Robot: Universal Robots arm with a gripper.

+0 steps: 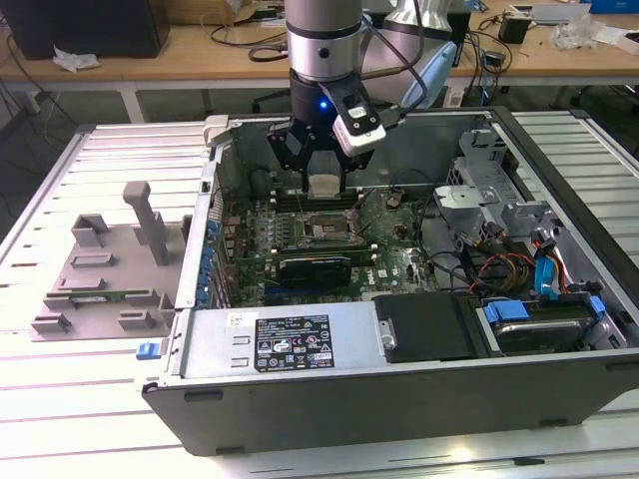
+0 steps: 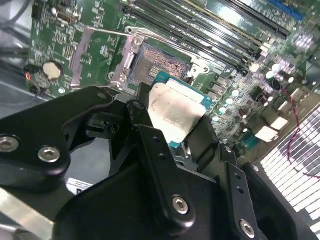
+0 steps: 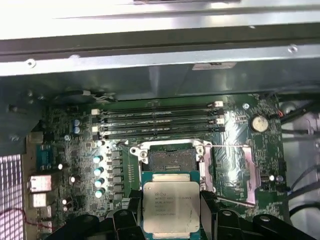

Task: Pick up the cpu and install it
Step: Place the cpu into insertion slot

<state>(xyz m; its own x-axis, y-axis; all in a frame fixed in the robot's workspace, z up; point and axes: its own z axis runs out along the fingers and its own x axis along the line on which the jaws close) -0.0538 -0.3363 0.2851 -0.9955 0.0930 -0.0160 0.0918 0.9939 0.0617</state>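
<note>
The cpu, a small flat square chip with a pale silver top and a teal edge, is clamped between my black fingers. My gripper is shut on it and hangs over the open computer case, above the motherboard. The dark, metal-framed socket lies open just beyond the chip, its lever swung aside. In the second wrist view the cpu sits tilted a little above the socket, apart from it. In the exterior view the cpu shows pale between the fingers.
The case's metal walls ring the board. Memory slots run beside the socket. Cables and a drive cage crowd the exterior view's right. A grey plastic fixture stands on the table at the exterior view's left.
</note>
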